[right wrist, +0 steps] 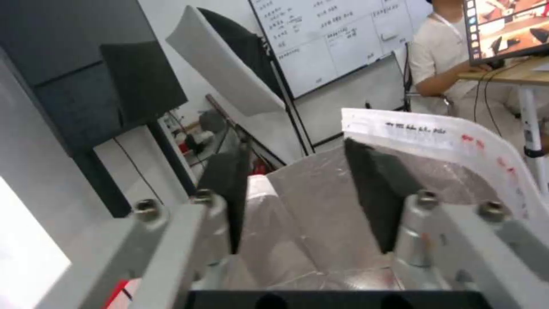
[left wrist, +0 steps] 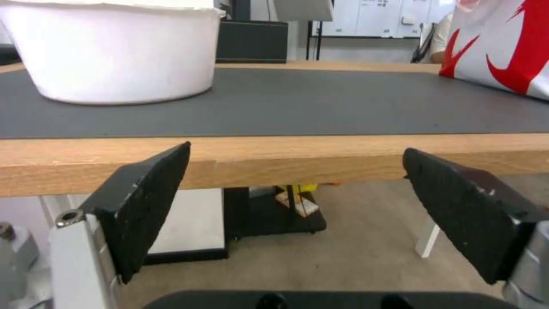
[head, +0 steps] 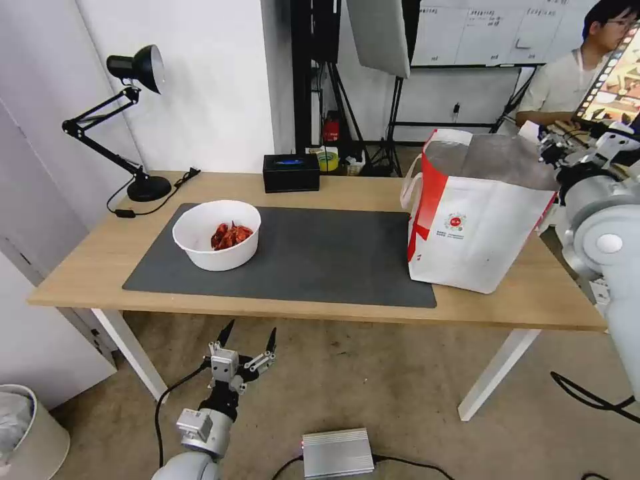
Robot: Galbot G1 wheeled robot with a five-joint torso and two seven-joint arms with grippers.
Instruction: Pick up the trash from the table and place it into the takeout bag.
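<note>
Overhead, red shells show inside the white bowl point(head: 217, 235); left gripper point(left wrist: 294, 193) and right gripper point(right wrist: 297, 193) jaws gape, empty.

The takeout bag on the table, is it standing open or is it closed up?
Open. The takeout bag stands upright on the table with its mouth spread wide, silver foil lining showing; the right gripper hangs, fingers apart, over that foil.

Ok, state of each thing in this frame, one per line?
White bowl: upright on the mat, red shells inside.
Takeout bag: standing, mouth open.
Left gripper: open, empty, below the table edge.
Right gripper: open, empty, above the bag mouth.
Desk lamp: off.
</note>
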